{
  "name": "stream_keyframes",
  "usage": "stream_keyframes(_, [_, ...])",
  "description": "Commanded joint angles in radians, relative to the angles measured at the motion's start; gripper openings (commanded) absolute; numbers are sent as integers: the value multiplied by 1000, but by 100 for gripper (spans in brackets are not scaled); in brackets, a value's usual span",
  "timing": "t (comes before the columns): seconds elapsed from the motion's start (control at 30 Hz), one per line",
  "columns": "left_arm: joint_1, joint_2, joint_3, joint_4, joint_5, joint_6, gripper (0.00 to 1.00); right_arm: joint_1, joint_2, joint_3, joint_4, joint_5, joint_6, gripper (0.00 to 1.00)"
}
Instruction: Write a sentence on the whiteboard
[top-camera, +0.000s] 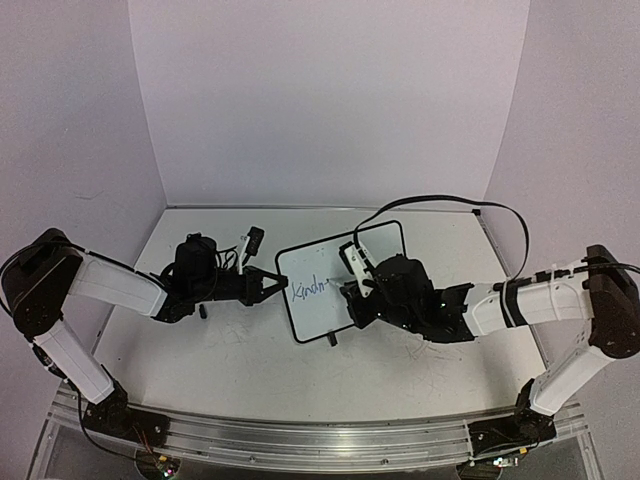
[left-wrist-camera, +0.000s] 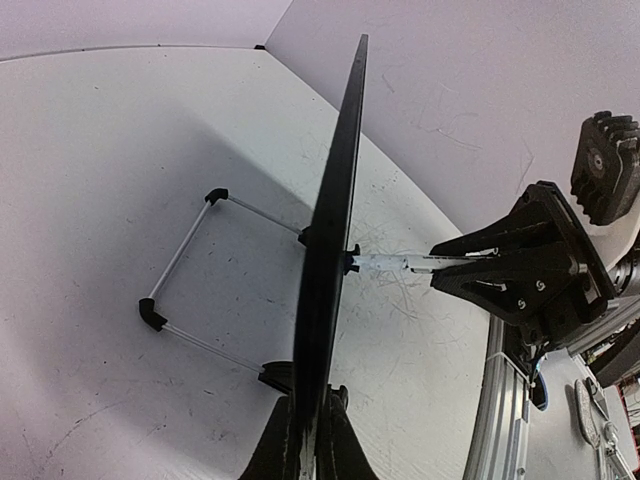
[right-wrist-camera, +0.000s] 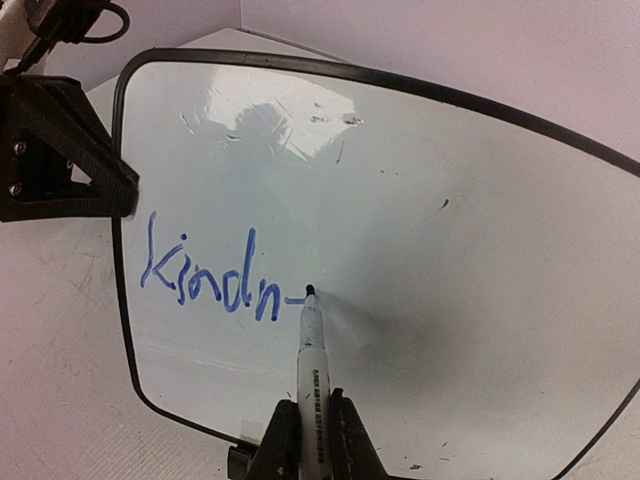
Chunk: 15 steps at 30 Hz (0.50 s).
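Currently the small rectangular whiteboard (top-camera: 325, 262), with its thin black frame and rounded corners, stands near the middle of the scuffed white tabletop (top-camera: 230, 365), propped on a thin wire stand (left-wrist-camera: 185, 262) with black feet. The left gripper (top-camera: 272, 284) is clamped shut on the whiteboard's edge nearest the left arm; its wrist camera shows the whiteboard edge-on, rising from between the closed fingers. The right gripper (right-wrist-camera: 310, 445) is closed around a white-barrelled marker (right-wrist-camera: 310, 360) with black print, and the marker's dark tip touches the whiteboard's writing face. The blue handwritten sentence (right-wrist-camera: 205, 272) reads only "Kindn", followed by a short stroke that ends at the marker's tip. It sits in the half of the whiteboard nearest the left gripper.
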Motion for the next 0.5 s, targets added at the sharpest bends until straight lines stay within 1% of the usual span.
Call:
stream_keyframes(0.0, [3, -34, -9, -15, 4, 1, 0, -2, 22, 46, 42, 6, -6, 0])
stream_keyframes(0.47, [3, -32, -8, -15, 4, 5, 0, 13, 27, 13, 5, -12, 20, 0])
